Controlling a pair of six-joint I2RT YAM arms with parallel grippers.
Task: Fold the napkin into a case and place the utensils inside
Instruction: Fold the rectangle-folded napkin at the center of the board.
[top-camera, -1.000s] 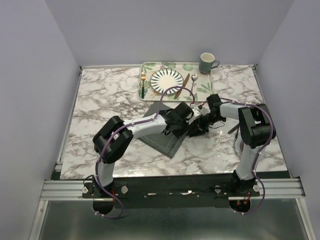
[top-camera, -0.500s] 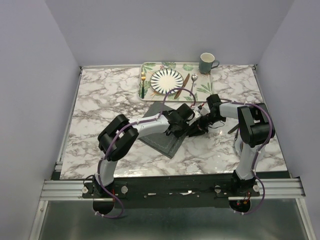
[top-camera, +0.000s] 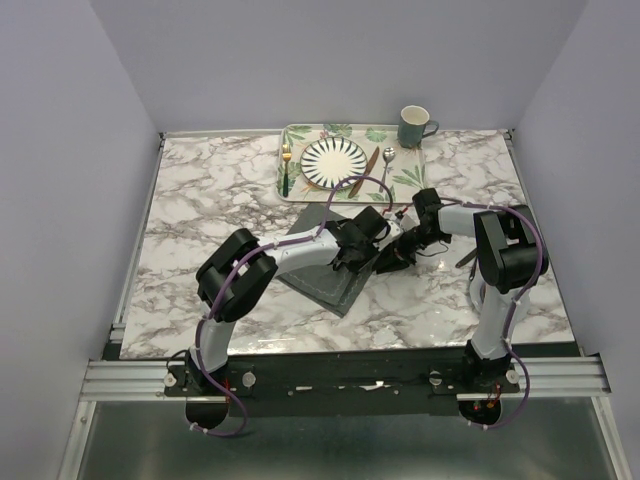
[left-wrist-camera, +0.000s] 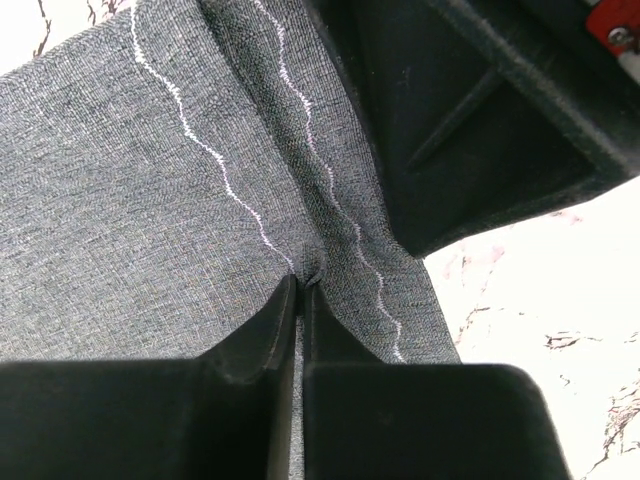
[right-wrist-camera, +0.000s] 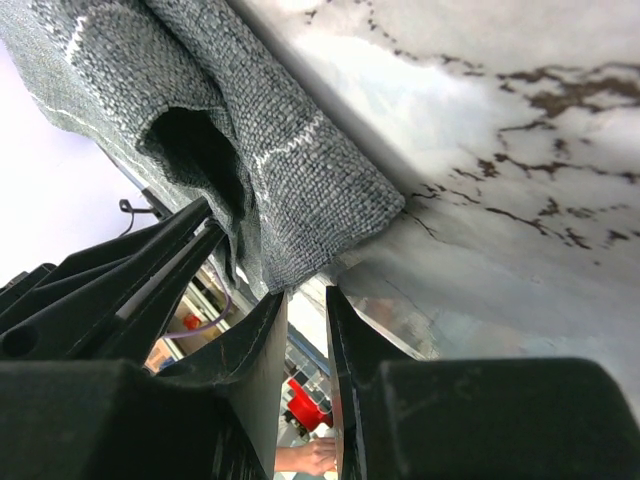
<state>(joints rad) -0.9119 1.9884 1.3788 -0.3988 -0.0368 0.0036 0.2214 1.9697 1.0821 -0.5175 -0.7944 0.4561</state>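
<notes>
The left gripper (left-wrist-camera: 300, 285) has its jaws all but together, pinching a small ridge of the napkin (left-wrist-camera: 130, 200) near its stitched border. The right gripper (right-wrist-camera: 305, 300) shows a narrow gap with the cloth edge at its tips; I cannot tell if it grips. Folding is already under way: no case yet, and the utensils (top-camera: 286, 168) lie on the tray (top-camera: 300, 135). Both arms reach low and inward, meeting over the napkin's right side at mid-table.
</notes>
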